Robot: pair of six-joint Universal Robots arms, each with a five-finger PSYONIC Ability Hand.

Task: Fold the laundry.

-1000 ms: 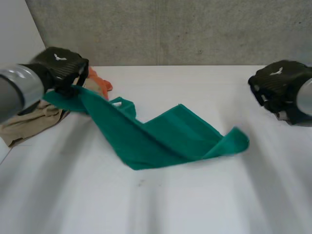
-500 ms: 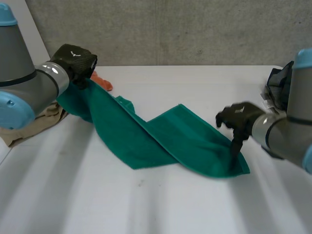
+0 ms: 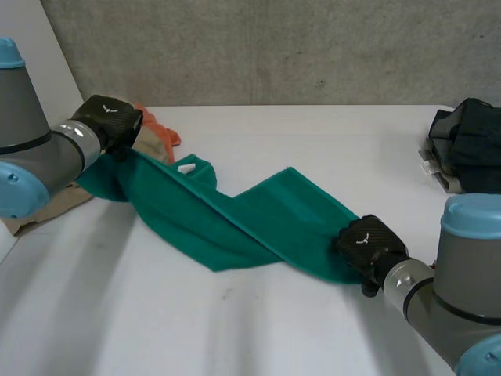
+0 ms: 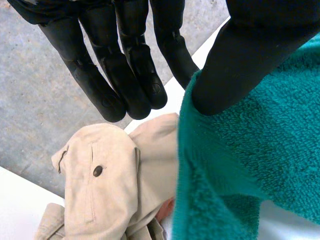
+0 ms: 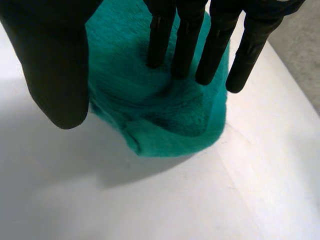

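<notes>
- While a white table [image 3: 258,329] spreads before a grey wall, a green towel [image 3: 258,215] lies across it as a long, rumpled diagonal band of thick terry, running from the far left to the near right.
- Beige garment [image 3: 39,205], crumpled at the far left, under the towel's left end.
- Dark folded clothes [image 3: 470,145], stacked at the far right edge, well apart from the towel.
- Left hand [image 3: 113,121] at the towel's far left end: fingers [image 4: 125,75] straight and spread clear of the cloth, thumb [image 4: 240,65] resting against its edge.
- Right hand [image 3: 366,244] at the near right end: straight fingertips [image 5: 186,45] pressing down on the towel, thumb [image 5: 55,65] held wide over bare table.
- Orange cloth [image 3: 163,133], bunched just beside the left hand.
- White tag [image 3: 186,167] on the towel's far edge, too small to read.
- Dark button [image 4: 98,171] on the beige garment's pocket.
</notes>
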